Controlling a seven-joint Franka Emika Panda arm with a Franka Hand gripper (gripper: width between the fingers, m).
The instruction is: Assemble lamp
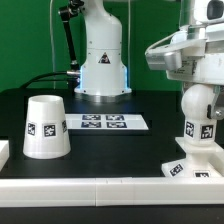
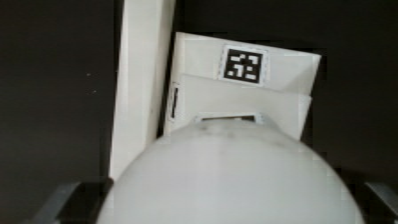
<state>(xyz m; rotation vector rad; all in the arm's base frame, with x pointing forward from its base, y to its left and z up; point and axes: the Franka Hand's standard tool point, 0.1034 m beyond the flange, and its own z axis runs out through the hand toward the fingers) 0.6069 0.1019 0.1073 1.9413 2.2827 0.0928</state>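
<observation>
White bulb [image 1: 200, 112] stands upright on base [image 1: 190, 166] at the bench's near corner, exterior view's right, gripper [image 1: 196, 72] directly over its head; only the wrist view shows fingers [image 2: 71, 205] spread either side of that head, contact not judgeable. Count: one bulb, one base, one shade [image 1: 45, 126], one marker board [image 1: 103, 122]. Shade sits mouth-down by the near edge, exterior view's left, well apart from bulb, bare black bench [image 1: 130, 150] between; base lies just beside the rail [image 1: 100, 190] along the near edge.
</observation>
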